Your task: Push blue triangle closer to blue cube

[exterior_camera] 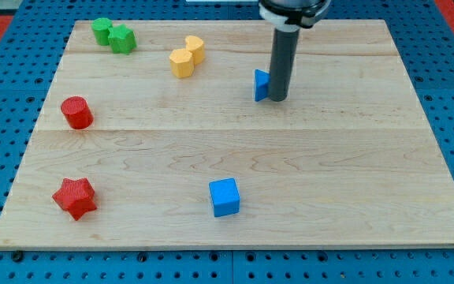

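The blue triangle (261,85) lies on the wooden board (353,173) at the upper middle, partly hidden by my rod. My tip (278,99) rests on the board right against the triangle's right side. The blue cube (225,197) sits at the lower middle of the board, well below the triangle and slightly to the view's left of it.
Two green blocks (113,35) sit together at the top left. Two yellow blocks (187,56) sit at the upper middle, left of the triangle. A red cylinder (76,112) is at the left, and a red star (75,197) at the lower left.
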`<state>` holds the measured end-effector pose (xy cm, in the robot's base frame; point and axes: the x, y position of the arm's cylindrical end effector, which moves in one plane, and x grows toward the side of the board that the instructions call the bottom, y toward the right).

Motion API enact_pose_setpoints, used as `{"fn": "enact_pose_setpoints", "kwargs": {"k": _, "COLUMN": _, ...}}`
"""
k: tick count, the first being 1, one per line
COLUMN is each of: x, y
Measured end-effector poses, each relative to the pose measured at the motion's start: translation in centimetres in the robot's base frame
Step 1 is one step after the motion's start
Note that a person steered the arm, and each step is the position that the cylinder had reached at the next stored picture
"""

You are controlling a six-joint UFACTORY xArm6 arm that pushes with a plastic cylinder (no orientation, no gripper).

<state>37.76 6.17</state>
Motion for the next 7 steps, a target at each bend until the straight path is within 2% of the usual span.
{"fn": "enact_pose_setpoints", "kwargs": {"k": 1, "x": -4.7, "y": -1.5}}
{"fn": "enact_pose_setpoints", "kwargs": {"k": 2, "x": -5.7, "y": 1.4}}
{"fn": "enact_pose_setpoints", "kwargs": {"k": 4, "x": -7.1, "y": -6.5}}
{"fn": "enact_pose_setpoints", "kwargs": {"k": 5, "x": -8.5, "y": -7.5}}
{"fn": "enact_pose_setpoints", "kwargs": {"k": 6, "x": -4.6, "y": -11.0}}
{"fn": "enact_pose_setpoints", "kwargs": {"k": 7, "x": -0.8, "y": -10.1}}
